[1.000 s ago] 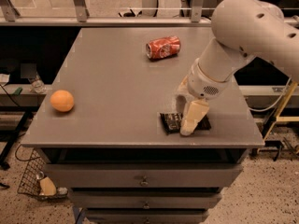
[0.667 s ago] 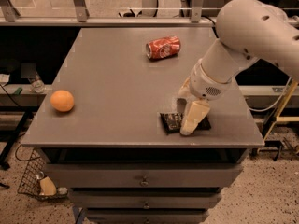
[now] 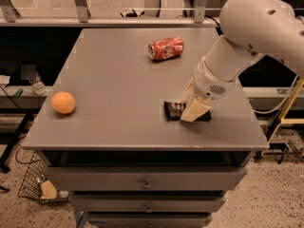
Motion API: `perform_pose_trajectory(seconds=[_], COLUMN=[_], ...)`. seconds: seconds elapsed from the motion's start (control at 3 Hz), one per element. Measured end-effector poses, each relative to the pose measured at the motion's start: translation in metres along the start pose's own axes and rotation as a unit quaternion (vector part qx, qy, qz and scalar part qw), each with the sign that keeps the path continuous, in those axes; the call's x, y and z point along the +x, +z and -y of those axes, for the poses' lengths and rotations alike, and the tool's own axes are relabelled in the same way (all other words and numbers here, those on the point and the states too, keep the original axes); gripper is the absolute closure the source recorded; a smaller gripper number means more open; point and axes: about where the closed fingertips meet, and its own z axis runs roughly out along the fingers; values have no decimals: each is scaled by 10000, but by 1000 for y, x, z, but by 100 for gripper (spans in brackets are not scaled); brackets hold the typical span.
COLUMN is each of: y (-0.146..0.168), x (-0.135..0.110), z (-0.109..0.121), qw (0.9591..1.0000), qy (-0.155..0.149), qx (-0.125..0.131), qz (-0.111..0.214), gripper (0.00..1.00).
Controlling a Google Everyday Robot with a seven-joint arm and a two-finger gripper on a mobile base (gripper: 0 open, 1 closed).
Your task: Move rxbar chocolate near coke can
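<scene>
The rxbar chocolate is a flat black bar near the table's front right. My gripper comes down onto its right half, and the cream fingers cover that part, shut on the bar. The bar sits at or just above the table top. The coke can lies on its side, red with white script, at the far middle of the table, well beyond the bar and a little to its left.
An orange sits near the left front edge of the grey table. My white arm reaches in from the right. A rail runs behind the table. Drawers are below the front edge.
The gripper and the rxbar have moved together a little away from the front edge, toward the can. The can and the orange have not moved.
</scene>
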Motion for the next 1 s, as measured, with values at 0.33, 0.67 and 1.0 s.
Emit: perform_pose_trajectory(seconds=[0.33, 0.67, 1.0], y=[-20, -67, -67], x=[-4, -9, -9], z=[6, 26, 26], qw=[9996, 9969, 9969], qy=[-65, -163, -163], qx=[244, 720, 720], qz=[105, 273, 273], gripper=[100, 100, 100])
